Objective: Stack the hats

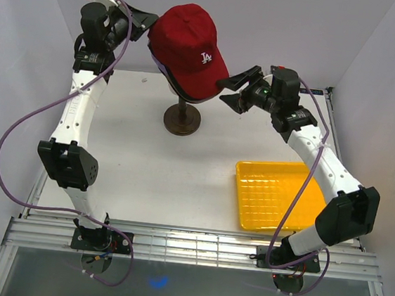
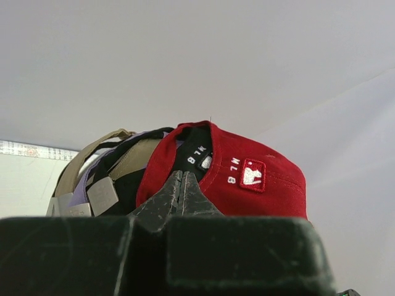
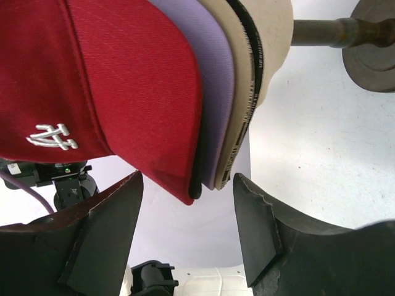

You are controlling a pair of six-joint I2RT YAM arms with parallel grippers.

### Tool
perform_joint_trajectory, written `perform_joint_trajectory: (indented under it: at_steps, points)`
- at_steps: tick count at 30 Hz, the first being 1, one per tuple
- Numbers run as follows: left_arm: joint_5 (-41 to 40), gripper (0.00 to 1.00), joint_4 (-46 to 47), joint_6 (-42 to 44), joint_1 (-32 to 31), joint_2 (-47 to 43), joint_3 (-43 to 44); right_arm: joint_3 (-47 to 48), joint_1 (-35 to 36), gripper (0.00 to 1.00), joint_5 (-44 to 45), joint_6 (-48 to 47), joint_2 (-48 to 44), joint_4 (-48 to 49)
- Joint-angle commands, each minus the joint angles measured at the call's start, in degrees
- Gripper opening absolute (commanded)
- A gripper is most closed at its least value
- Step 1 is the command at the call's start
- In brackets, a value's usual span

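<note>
Red fabric LA baseball cap (image 1: 190,48) tops the other nested caps (image 3: 213,92) on the beige egg-shaped mannequin head (image 3: 274,37) — stack looks complete. Left gripper (image 2: 183,185) is closed behind the head. Right gripper (image 1: 225,91) is open, its jaws astride the brims in front of the head — probably only withdrawal remains.

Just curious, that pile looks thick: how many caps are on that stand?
5, nested on the stand: red cap on top, then black brim, lavender brim, tan brim, second black brim. More may hide.

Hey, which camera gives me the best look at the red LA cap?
Top external: the red LA cap shows nearly whole, crown, logo and brim. Left wrist shows only its back with the MLB tag; right wrist only its brim, the logo and part of the crown.
</note>
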Motion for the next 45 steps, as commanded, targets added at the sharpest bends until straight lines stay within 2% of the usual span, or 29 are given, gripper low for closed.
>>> perform_joint_trajectory:
  at_steps: [1, 10, 13, 17, 21, 26, 29, 30, 31, 33, 35, 38, 45]
  points:
    - [-1.0, 0.05, -2.6, 1.4, 1.2, -3.1, 2.9, 3.8, -0.5, 0.66, 0.7, -1.3, -0.8, 0.7]
    - [-1.2, 0.36, -4.1, 2.0, 2.9, -3.1, 8.0, 3.3, -1.3, 0.68, 0.2, -1.4, -3.0, 0.7]
    - [-0.9, 0.43, -4.0, 1.9, 3.9, -3.8, 8.9, 1.6, -2.1, 0.69, 0.0, -1.8, -4.8, 0.9]
    - [-0.5, 0.46, -4.4, 2.3, 5.8, -6.3, 8.0, 0.0, -3.2, 0.71, -1.2, -4.0, -8.0, 0.7]
    - [-0.5, 0.46, -5.4, 3.3, 5.7, -13.3, 1.9, -2.8, -6.5, 0.76, -4.2, -10.7, -12.7, -0.8]
    - [-0.4, 0.47, -4.0, 4.7, 5.7, -29.2, -19.1, -4.5, -8.6, 0.90, -1.1, -25.7, -21.2, -12.7]
    - [3.2, 0.47, -4.5, 5.0, 5.4, -35.0, -30.5, -6.2, -8.7, 0.98, 4.5, -33.8, -27.2, -19.0]
    - [4.0, 0.47, -5.5, 5.5, 5.3, -38.7, -33.2, -6.4, -8.7, 0.99, 7.2, -35.4, -28.6, -20.6]
    - [4.4, 0.47, -6.0, 5.7, 5.3, -40.8, -35.9, -7.1, -8.7, 0.94, 8.8, -37.4, -30.2, -22.2]
    - [5.4, 0.47, -6.1, 6.8, 4.9, -44.5, -43.4, -8.5, -8.7, 0.92, 11.1, -38.6, -34.5, -24.7]
    - [5.3, 0.47, -8.5, 7.5, 1.9, -48.1, -48.1, -10.8, -8.7, 0.89, 12.1, -40.5, -38.0, -25.5]
    - [5.8, 0.47, -9.5, 8.0, -0.2, -51.4, -52.7, -12.2, -8.7, 0.89, 15.0, -42.7, -40.5, -28.5]
    - [5.0, 0.47, -14.5, 11.3, -3.0, -52.6, -51.5, -15.3, -8.7, 0.89, 16.5, -44.1, -42.2, -29.5]
